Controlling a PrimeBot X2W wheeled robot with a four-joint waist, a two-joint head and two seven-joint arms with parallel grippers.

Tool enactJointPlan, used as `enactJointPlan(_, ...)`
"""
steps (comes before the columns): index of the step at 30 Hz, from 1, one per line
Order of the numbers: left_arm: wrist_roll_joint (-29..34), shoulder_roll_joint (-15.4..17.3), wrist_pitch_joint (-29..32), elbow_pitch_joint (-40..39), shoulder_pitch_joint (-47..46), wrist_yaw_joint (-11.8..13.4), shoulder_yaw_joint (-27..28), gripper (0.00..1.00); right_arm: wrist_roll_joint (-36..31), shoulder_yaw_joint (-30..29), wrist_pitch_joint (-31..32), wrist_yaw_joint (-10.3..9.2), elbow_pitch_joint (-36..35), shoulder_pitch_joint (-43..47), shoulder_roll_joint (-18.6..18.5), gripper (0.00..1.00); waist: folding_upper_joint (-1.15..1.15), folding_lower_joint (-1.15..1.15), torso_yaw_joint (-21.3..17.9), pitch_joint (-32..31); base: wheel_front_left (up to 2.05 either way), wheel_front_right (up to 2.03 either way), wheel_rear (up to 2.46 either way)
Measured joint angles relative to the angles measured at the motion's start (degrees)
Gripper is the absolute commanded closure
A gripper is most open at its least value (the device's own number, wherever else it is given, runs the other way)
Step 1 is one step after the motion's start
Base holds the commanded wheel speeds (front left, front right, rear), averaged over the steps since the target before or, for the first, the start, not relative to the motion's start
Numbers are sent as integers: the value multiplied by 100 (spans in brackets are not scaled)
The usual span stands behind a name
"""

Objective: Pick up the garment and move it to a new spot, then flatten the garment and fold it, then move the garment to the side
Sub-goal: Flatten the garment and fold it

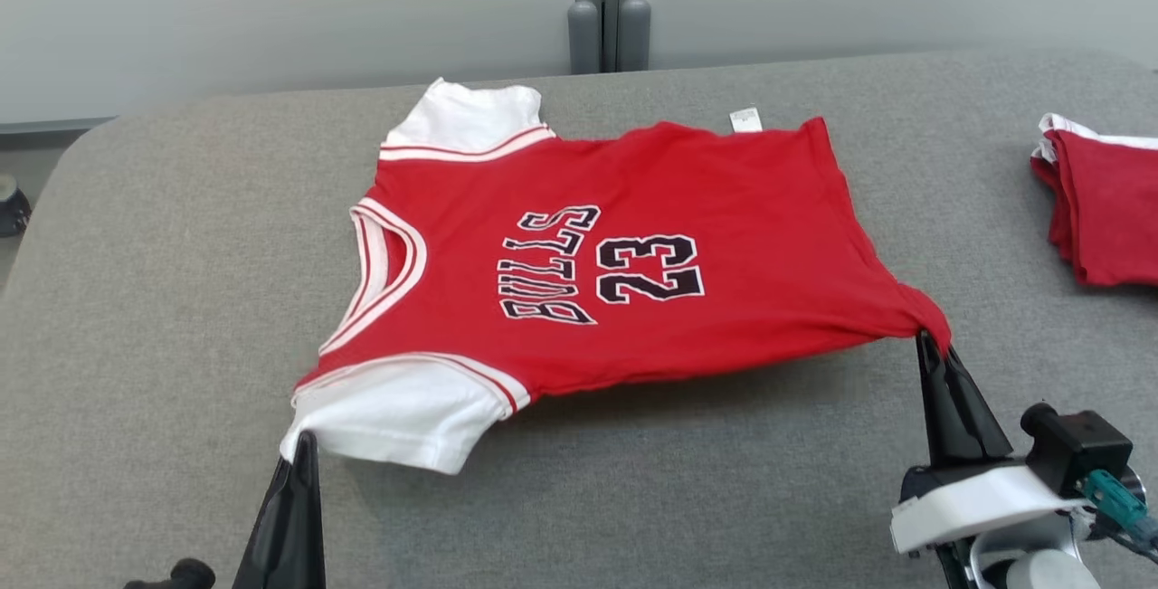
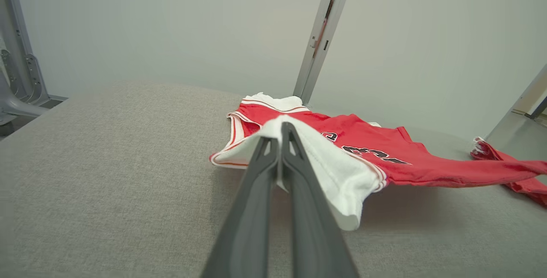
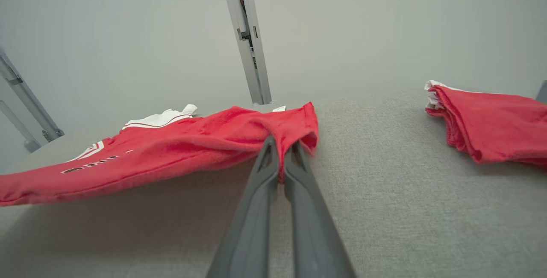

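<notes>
The garment (image 1: 633,209) is a red jersey with white sleeves, lettered "BULLS 23", spread across the grey table with its collar to the left. Its near edge hangs lifted off the surface, casting a shadow. My left gripper (image 1: 305,438) is shut on the near white sleeve (image 2: 329,158), fingers (image 2: 295,150) pinching the cloth. My right gripper (image 1: 925,336) is shut on the near corner of the red hem (image 3: 295,133), which bunches around its fingertips (image 3: 268,152). The far sleeve and far hem lie on the table.
A stack of folded red garments (image 1: 1104,204) sits at the table's right edge, also seen as a red pile (image 3: 487,124). A grey post (image 1: 604,5) rises behind the padded table (image 1: 181,254). Bare grey surface stretches left and in front.
</notes>
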Motion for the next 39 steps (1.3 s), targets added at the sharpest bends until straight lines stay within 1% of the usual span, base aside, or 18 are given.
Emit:
enactJointPlan(3,-11,40,182,-222,310,73,-35,100,-5,-45,216,-1,-346,388,2,100,0,0,32,-102,0,0,0)
enactJointPlan(6,-81,35,285,-188,472,88,-114,100,98,-40,366,-1,-391,598,5,100,0,0,41,-116,0,0,0)
enactJointPlan(12,-213,-51,311,437,385,-57,-279,100,247,-31,442,-1,218,609,7,100,0,0,30,-51,0,0,0)
enactJointPlan(15,-281,-93,269,797,206,-140,-307,100,304,1,421,-1,579,475,10,100,0,0,27,-4,0,0,0)
enactJointPlan(19,-310,-122,225,1072,-66,-207,-303,100,359,47,359,-1,956,297,9,100,0,0,35,59,0,0,0)
enactJointPlan(23,-330,-167,201,1315,-512,-266,-337,100,399,107,283,-1,1226,65,9,100,0,0,48,140,0,0,0)
enactJointPlan(24,-313,-165,165,1407,-664,-314,-332,100,430,125,256,-1,1265,-2,9,100,0,0,50,164,0,0,0)
enactJointPlan(28,-237,-179,92,1801,-1474,-405,-341,100,557,120,185,-1,1399,-357,12,100,0,0,45,296,0,0,0)
enactJointPlan(34,-120,-213,-109,2568,-2558,-486,-279,100,632,67,131,-1,1634,-892,11,100,0,0,6,511,0,0,0)
enactJointPlan(39,-70,-288,-267,3232,-3249,-555,-216,100,630,98,64,-1,1871,-1280,11,100,0,0,-43,708,0,0,0)
